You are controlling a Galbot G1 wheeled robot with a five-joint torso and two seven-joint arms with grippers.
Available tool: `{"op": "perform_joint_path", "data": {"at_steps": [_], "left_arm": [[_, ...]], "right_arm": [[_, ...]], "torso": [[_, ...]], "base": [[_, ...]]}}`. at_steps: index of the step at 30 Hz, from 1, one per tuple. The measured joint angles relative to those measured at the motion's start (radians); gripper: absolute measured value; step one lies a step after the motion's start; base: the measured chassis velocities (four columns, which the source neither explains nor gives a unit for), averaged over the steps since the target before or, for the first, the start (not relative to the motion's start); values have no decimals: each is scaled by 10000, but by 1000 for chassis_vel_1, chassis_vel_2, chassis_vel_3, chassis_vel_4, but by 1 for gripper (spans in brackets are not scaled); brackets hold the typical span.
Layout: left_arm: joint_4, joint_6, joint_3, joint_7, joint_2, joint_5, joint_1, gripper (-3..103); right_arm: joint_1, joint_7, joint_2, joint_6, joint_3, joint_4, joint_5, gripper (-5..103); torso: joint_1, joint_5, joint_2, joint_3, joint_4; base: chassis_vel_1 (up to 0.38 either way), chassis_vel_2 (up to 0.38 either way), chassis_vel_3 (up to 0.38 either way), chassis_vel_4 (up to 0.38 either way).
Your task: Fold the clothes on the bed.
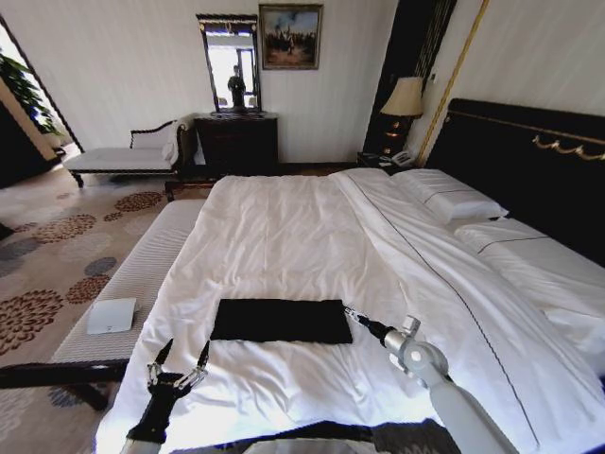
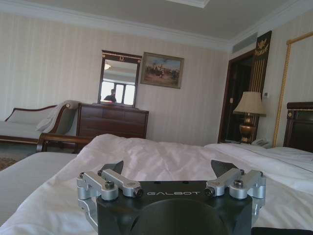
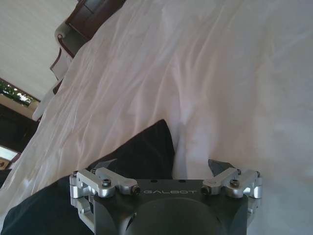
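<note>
- The black soft-fabric T-shirt (image 1: 281, 321) lies folded into a flat rectangle, long axis 9-to-3 o'clock, on the white-sheeted bed (image 1: 284, 236); its lettering is hidden.
- Left gripper (image 1: 178, 356), fingers apart, hovers at its 7 o'clock.
- Right gripper (image 1: 352, 313), at 3 o'clock, is spread.

Folded black T-shirt (image 1: 281, 321) lies on the bed (image 1: 312, 236) between 2 open claws.

A dark dresser (image 1: 236, 142) is set against the far wall, with a mirror (image 1: 230, 62) and a framed painting (image 1: 290, 36) above it. An unlit lamp (image 1: 405, 98) is placed beside the headboard, and a white pad (image 1: 112, 315) is laid on the striped bench (image 1: 132, 284).
</note>
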Motion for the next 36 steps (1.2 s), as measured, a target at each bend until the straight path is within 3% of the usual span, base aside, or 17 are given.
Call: {"op": "perform_joint_path", "data": {"at_steps": [6,14,19,20,24,29,36], "left_arm": [[-274,-341,-110,-122,-130,258,210,100],[-345,-249,-229,-729,-106,268,-198,100],[-573,783,-297,-929,-39,77,-824,100],[-573,783,-297,-929,-39,77,-824,100],[-706,2133,-387,-1209,197,-309,-2074,100],[-730,2821,-146,-1605,613,-903,-2765,100],[-731,2892,-79,-1658,670,-995,-2827,100]], "right_arm": [[-75,-318,12,-301,-52,-189,-345,100],[300,-343,102,-312,-356,-624,-528,100],[640,-468,102,-261,-530,-1058,-576,100],[640,-468,102,-261,-530,-1058,-576,100],[935,-550,207,-161,-655,-1369,-722,100],[1072,-614,228,-121,-736,-1507,-799,100],[1209,-668,234,-117,-887,-1609,-869,100]], "torso": [[-1,0,0,0,-1],[0,-1,-1,0,0],[-1,-1,-1,0,0],[-1,-1,-1,0,0],[0,0,-1,0,0],[0,-3,-1,1,-3],[0,-1,-1,1,-1]], "base": [[0,0,0,0],[0,0,0,0],[0,0,0,0],[0,0,0,0],[0,0,0,0],[0,0,0,0],[0,0,0,0]]}}
